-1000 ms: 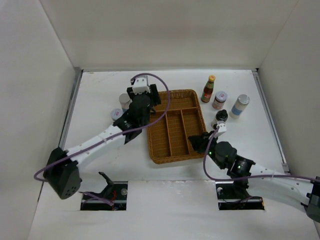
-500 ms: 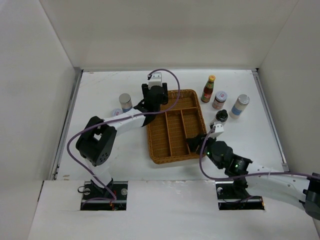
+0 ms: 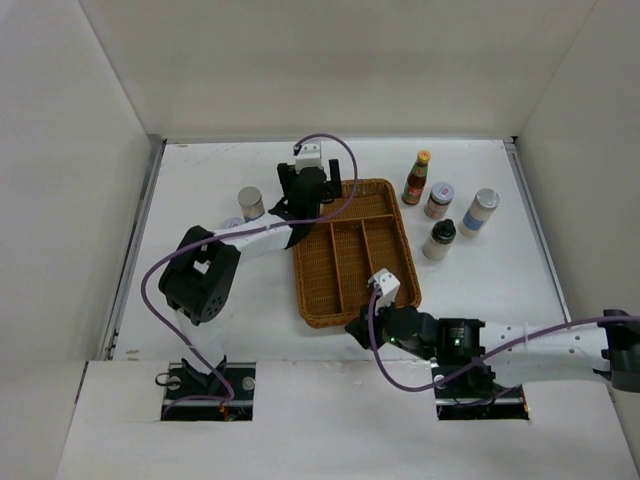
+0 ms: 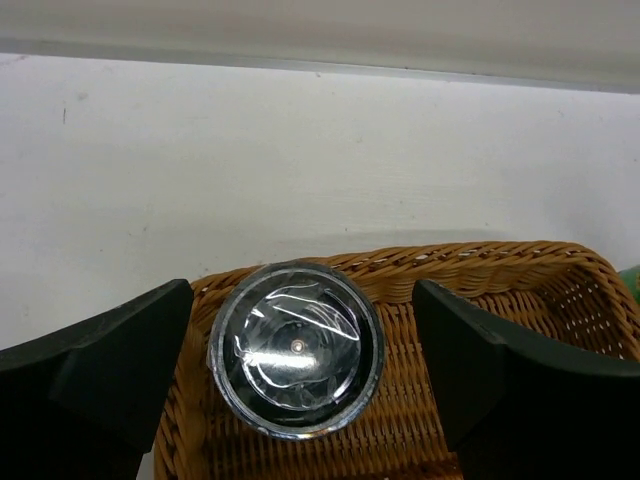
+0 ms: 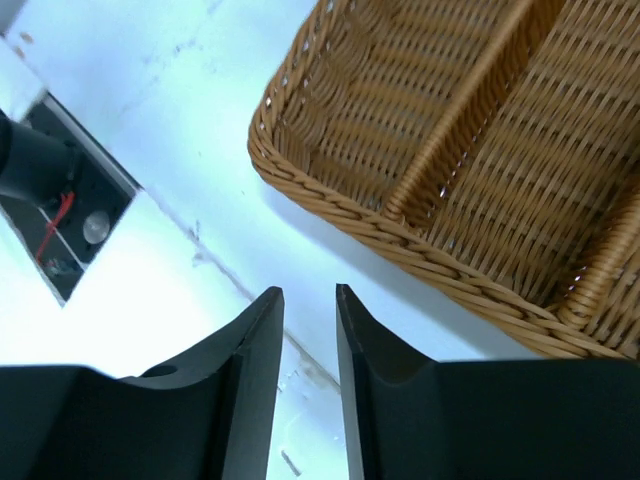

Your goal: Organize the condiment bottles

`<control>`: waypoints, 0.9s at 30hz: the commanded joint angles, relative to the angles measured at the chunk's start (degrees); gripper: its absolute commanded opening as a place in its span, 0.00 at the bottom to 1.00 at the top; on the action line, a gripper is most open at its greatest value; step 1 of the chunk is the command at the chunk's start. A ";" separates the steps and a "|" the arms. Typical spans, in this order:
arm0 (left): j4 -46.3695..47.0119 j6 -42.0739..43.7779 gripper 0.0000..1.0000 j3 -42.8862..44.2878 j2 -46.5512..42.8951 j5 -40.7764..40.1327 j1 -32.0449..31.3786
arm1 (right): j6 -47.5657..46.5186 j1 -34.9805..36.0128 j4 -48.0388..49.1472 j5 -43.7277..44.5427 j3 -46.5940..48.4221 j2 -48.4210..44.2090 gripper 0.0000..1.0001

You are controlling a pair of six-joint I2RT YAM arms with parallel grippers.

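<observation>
A shiny-lidded jar [image 4: 297, 348] in the brown wicker tray [image 4: 500, 265] is being framed by the wide-apart left claw [image 4: 303, 305]; right claw [image 5: 309, 295] nearly together, empty.

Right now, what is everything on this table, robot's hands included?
basket: one, brown wicker, middle.
shiny-lidded jar: one, silver, basket's far-left corner.
grey-lidded jar: one, left of basket; second jar seems half hidden by the arm.
sauce bottle: one, red, yellow cap, right of basket.
red-label jar: one, beside it.
blue-label jar: one, farthest right.
black-capped bottle: one, pale, in front of the red-label jar.
left hand: one, black, open around the shiny-lidded jar.
right hand: one, black, slightly open, empty, by basket's near edge.
</observation>
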 commanded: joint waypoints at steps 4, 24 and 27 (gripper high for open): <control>4.33 -0.54 1.00 -4.15 -13.08 0.81 -3.53 | 1.73 -2.45 -0.01 -6.47 1.88 6.27 0.31; 5.38 -8.80 1.00 -40.09 -50.35 -4.37 -12.06 | -2.93 -10.90 4.93 -6.05 9.26 12.39 0.67; 4.07 -9.24 1.00 -41.68 -53.43 -4.46 -13.46 | -2.93 -12.46 1.59 -2.36 9.09 2.02 0.73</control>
